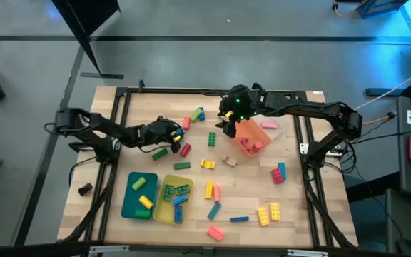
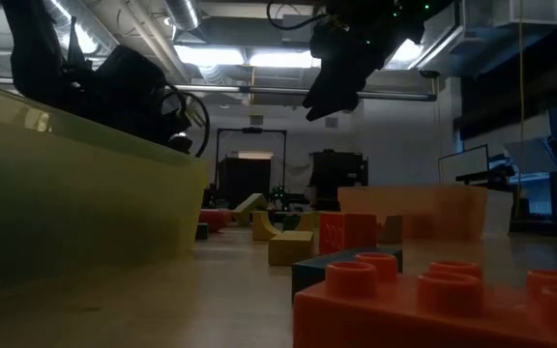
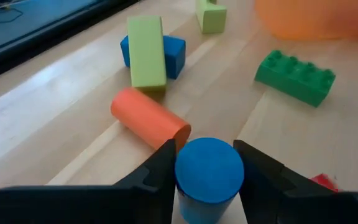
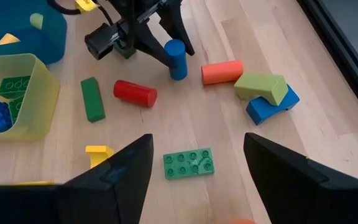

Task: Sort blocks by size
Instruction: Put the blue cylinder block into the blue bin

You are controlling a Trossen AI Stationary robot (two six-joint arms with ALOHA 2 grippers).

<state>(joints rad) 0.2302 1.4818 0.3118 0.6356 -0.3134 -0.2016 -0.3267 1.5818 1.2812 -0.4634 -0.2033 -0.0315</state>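
Bottom of high view: pink brick (image 1: pixel 215 232) nearest the table's front edge, blue bar (image 1: pixel 239 219) and two yellow bricks (image 1: pixel 267 213) just above it.
Lower left: teal tray (image 1: pixel 128 202) with yellow and green pieces; yellow tray (image 1: pixel 164 212) touching its right side, green and blue bricks inside.
Centre: yellow and pink bricks (image 1: pixel 212 191) side by side, thin green bar (image 1: pixel 182 165), yellow arch (image 1: pixel 207 163), tan block (image 1: pixel 229 160).
Right centre: pink and blue bricks (image 1: pixel 279 173) together, well apart from the trays.
Left gripper (image 1: pixel 175 133): left of centre, low at the table; fingers (image 3: pixel 157 174) either side of an upright blue cylinder (image 3: pixel 209 173), close against it, contact cannot be told for sure.
Near left gripper: red cylinder (image 4: pixel 135 93), green bar (image 4: pixel 92 98), orange cylinder (image 3: pixel 149 117) lying just beyond.
Green studded brick (image 3: pixel 295 76): flat, right of orange cylinder in left wrist view.
Upper middle: lime block (image 3: pixel 146 52) leaning on blue block (image 3: pixel 174 55).
Right gripper (image 1: pixel 227 123): raised above table centre, fingers (image 4: pixel 120 171) wide apart, holding nothing.
Orange tray (image 1: pixel 250 135): just right of right gripper, pink pieces inside.
Table (image 1: pixel 298 207): light wood.
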